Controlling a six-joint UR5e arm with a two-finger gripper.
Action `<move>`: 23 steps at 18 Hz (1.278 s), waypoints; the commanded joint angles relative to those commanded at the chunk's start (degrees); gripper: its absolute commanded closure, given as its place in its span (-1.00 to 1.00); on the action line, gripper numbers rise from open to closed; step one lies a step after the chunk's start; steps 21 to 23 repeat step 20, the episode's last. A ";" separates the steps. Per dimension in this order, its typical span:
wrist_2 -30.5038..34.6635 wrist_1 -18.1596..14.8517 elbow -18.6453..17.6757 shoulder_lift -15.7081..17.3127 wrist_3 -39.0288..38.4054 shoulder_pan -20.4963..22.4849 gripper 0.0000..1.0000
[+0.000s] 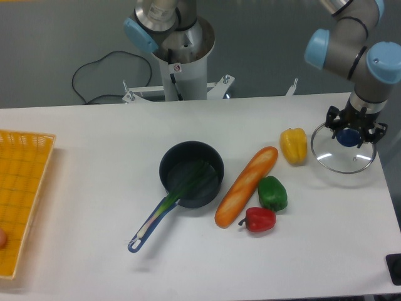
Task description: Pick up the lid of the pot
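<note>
Fingers: the black fingers [332, 119] point down at the pot lid [338, 162], one on each side of its blue knob [346, 137].
How open: there is a gap between them and the knob sits in it. I cannot tell if they are squeezing the knob or only close to it.
Arm: the grey and blue arm [369, 69] comes down from the top right onto the lid.
Pot lid: round, see-through glass with a shiny rim. It is by the right edge of the table [94, 157], nearer the back than the front. I cannot tell if it rests on the table or is a tiny bit up.
Yellow pepper [294, 145]: just beside the lid, on its left.
Bread [247, 186]: a long loaf lying slanted, left of the yellow pepper, in the middle of the table.
Green pepper [272, 193]: touching the loaf on its right side.
Red pepper [259, 219]: just in front of the green one, by the near end of the loaf.
Pot [168, 164]: dark and round with no lid on, in the middle of the table, left of the loaf.
Leek [156, 216]: one end is in the pot, the other sticks out toward the front left, along the blue pot handle [133, 246].
Basket [22, 188]: yellow, at the left edge of the table.
</note>
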 joint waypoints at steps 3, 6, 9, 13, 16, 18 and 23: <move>-0.09 -1.05 0.00 0.97 -1.32 -1.93 0.05; -0.35 -2.72 0.00 2.20 -2.29 -3.95 0.05; -1.31 -4.40 -0.26 3.69 -2.29 -6.41 0.05; -1.76 -6.16 -0.35 4.92 -2.47 -9.93 0.05; -1.84 -6.07 -0.44 4.66 -2.47 -11.60 0.05; -1.76 -6.07 -0.44 4.31 -2.65 -11.78 0.05; -1.67 -5.98 -0.44 4.14 -2.65 -11.87 0.05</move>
